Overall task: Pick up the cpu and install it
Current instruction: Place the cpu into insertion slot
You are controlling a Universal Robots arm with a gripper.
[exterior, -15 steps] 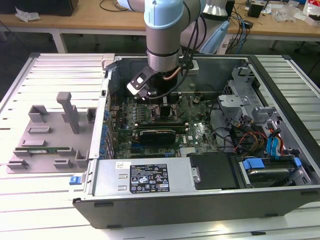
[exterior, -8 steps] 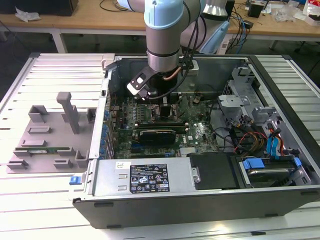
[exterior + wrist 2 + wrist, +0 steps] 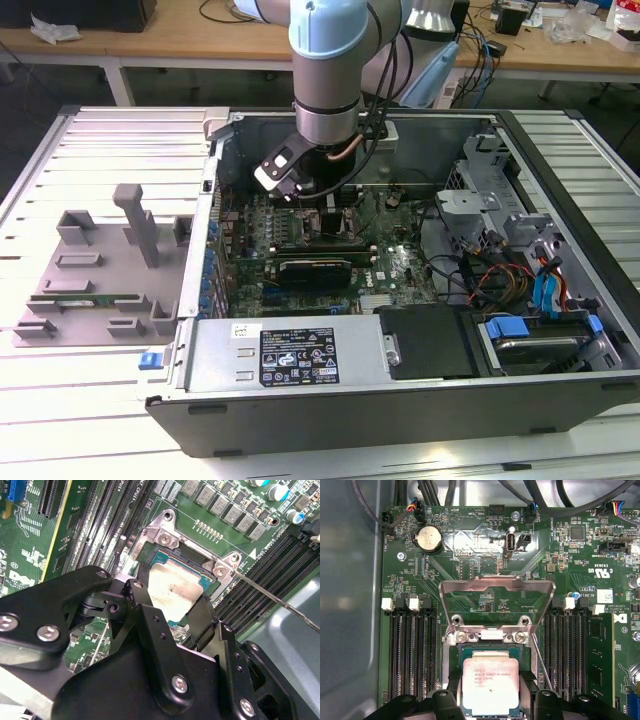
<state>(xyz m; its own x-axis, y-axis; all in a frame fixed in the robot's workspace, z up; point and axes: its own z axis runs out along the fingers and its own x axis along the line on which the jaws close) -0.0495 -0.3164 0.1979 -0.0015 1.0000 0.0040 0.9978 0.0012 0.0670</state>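
The cpu (image 3: 490,686), a square chip with a shiny silver top and a thin teal edge, sits level at the dark metal-framed socket (image 3: 490,636) on the green motherboard. I cannot tell whether it rests in the socket or hovers just above. My gripper (image 3: 490,692) comes down over it, black fingers (image 3: 137,597) pressed against two opposite edges of the cpu (image 3: 172,590). In the exterior view the gripper (image 3: 322,197) is lowered inside the open computer case (image 3: 560,150) over the board's middle. The socket's load plate (image 3: 497,587) stands flipped open, its thin lever (image 3: 540,662) beside it.
Rows of black memory slots (image 3: 412,650) flank the socket on both sides. A grey fixture plate (image 3: 95,270) holding a green memory stick (image 3: 85,300) lies at the exterior view's left. The power supply (image 3: 290,355), drive cage (image 3: 540,330) and cables (image 3: 480,275) crowd the case.
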